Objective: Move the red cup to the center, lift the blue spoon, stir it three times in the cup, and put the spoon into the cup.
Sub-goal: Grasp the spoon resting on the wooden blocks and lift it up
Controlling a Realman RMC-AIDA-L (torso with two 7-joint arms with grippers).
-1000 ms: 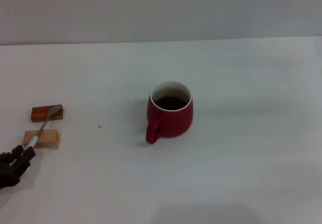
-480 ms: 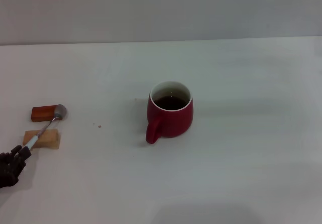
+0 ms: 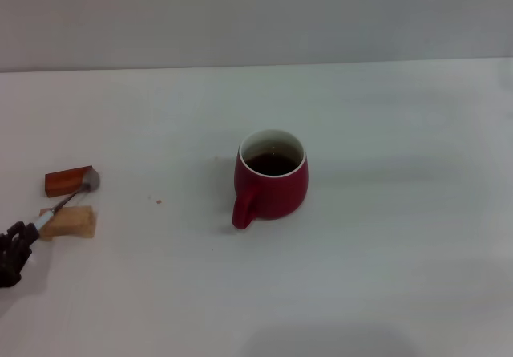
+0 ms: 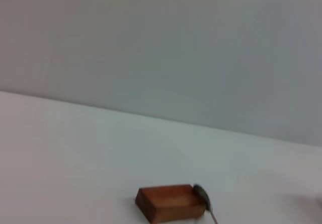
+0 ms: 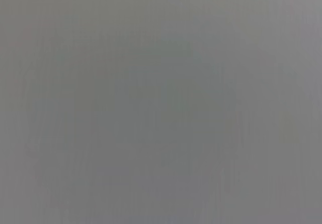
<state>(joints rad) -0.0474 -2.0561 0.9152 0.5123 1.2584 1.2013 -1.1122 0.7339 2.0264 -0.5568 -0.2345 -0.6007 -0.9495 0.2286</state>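
**Left gripper on the spoon handle at the table's left edge**

At the far left of the head view, the left gripper [image 3: 18, 241] is clamped on the handle end of the blue spoon [image 3: 62, 203]. The spoon slants up and away from it, passing over the tan block [image 3: 70, 223], and its grey bowl sits at the right end of the reddish-brown block [image 3: 67, 181]. The left wrist view shows that same block [image 4: 170, 203] with the spoon bowl [image 4: 202, 197] against its end.

Well to the right, near the middle of the white table [image 3: 401, 237], the red cup [image 3: 271, 178] stands upright, handle toward the robot, with dark liquid inside. A pale grey wall [image 3: 256, 16] runs behind the table.

The right gripper appears in no view.
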